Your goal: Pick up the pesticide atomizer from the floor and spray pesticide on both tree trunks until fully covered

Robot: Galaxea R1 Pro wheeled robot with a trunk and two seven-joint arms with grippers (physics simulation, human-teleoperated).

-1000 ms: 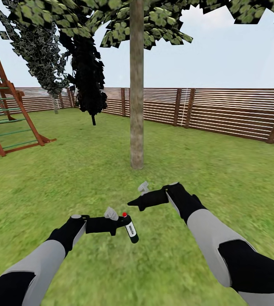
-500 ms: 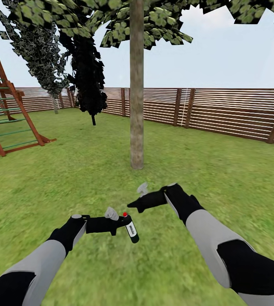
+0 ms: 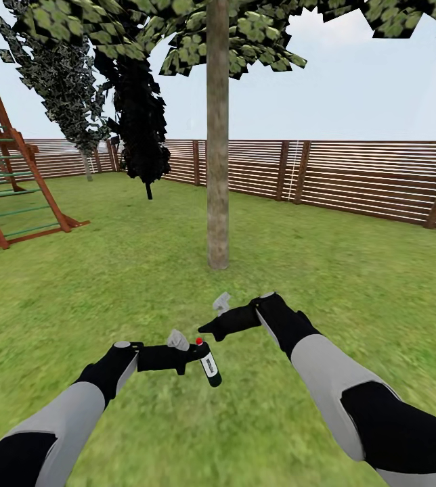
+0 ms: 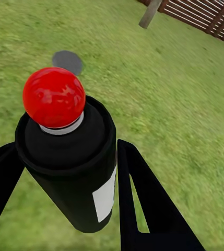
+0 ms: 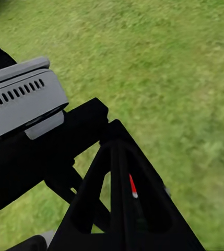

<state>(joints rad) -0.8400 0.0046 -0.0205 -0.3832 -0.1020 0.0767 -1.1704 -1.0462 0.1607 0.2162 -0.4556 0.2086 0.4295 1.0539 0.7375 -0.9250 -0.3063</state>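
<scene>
Nearest the robot, at about 7 o'clock in the head view, the left gripper reaches toward the middle with its jaws clamped on the pesticide atomizer, which hangs over the lawn tilted a little, its red tip uppermost and its white label facing the camera. In the left wrist view the same bottle sits between the two black fingers, touching both, with the red nozzle tip rounded and bright at its top; a grey disc shows beyond it. Just past the bottle, toward 1 o'clock from it, the right gripper points across toward the left arm and holds nothing; its jaws look drawn together, the fingers meeting in a narrow wedge in the right wrist view, where the grey camera housing of the left arm also shows. Farther on at 12 o'clock stands the tree trunk, straight and bare, rising from the grass to a crown of flat green leaves. At 9 o'clock stands a wooden playset. At 11 o'clock a dark conifer stands near the wooden slat fence, which runs across the far edge of the garden.
</scene>
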